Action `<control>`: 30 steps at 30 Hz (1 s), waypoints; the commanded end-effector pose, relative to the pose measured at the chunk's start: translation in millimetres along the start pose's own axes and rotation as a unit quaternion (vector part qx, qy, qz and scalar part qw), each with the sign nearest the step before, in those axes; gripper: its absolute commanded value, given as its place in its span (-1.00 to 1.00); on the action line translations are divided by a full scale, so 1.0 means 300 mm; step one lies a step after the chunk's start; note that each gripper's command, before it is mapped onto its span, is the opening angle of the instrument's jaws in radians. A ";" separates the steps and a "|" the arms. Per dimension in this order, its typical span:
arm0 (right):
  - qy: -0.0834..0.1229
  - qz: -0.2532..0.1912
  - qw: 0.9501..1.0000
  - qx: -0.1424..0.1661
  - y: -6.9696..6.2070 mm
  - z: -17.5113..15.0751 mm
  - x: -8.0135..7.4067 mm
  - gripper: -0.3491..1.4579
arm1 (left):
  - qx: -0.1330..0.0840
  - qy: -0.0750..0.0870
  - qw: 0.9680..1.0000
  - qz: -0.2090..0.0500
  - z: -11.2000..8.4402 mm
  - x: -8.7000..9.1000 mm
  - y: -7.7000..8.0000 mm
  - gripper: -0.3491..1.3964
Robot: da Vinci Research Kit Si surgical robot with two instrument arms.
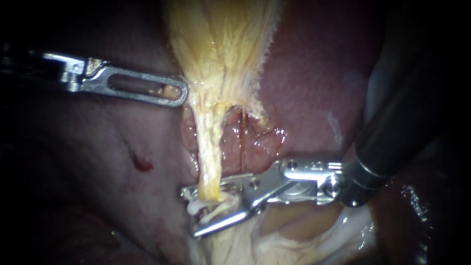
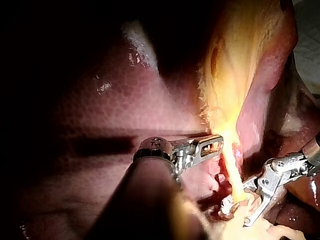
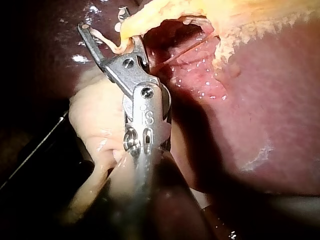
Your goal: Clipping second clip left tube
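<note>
Endoscope view: the slim steel right instrument (image 1: pixel 190 212) has its jaws wide apart, straddling the lower end of the pale yellow, cord-like left tube (image 1: pixel 208 157). This looks like the placing step, with closing squarely across the tube next. The tube's long axis runs almost straight down from the yellow, fibrous gallbladder (image 1: pixel 225 44) into those jaws.

Left wrist view: the windowed steel left instrument (image 2: pixel 217 144) has its jaws closed on the gallbladder's edge, beside the tube (image 2: pixel 234 170).

Right wrist view: the right instrument (image 3: pixel 102 20) gapes and the tube (image 3: pixel 145 17) enters between its jaws, against the dark red liver (image 3: pixel 270 100). I cannot tell whether a clip is loaded.
</note>
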 end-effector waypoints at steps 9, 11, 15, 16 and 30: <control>0.001 0.007 1.000 0.002 -0.0007 -0.003 0.0008 -1.00 | 0.000 0.000 1.000 0.000 0.0003 -0.0001 0.0005 -1.00; 0.004 0.024 1.000 0.004 -0.0008 -0.004 0.0008 -1.00 | 0.000 0.000 1.000 0.000 0.0003 -0.0002 0.0006 -1.00; 0.004 0.044 0.999 0.006 -0.0012 -0.004 0.0001 -1.00 | 0.000 0.000 1.000 0.000 0.0003 -0.0002 0.0010 -1.00; 0.004 0.044 0.999 0.007 -0.0013 -0.004 0.0000 -1.00 | 0.000 0.000 1.000 0.000 0.0003 -0.0003 0.0010 -1.00; 0.004 0.044 0.999 0.010 -0.0008 -0.005 -0.0002 -1.00 | 0.000 0.000 1.000 0.000 0.0004 -0.0005 0.0017 -1.00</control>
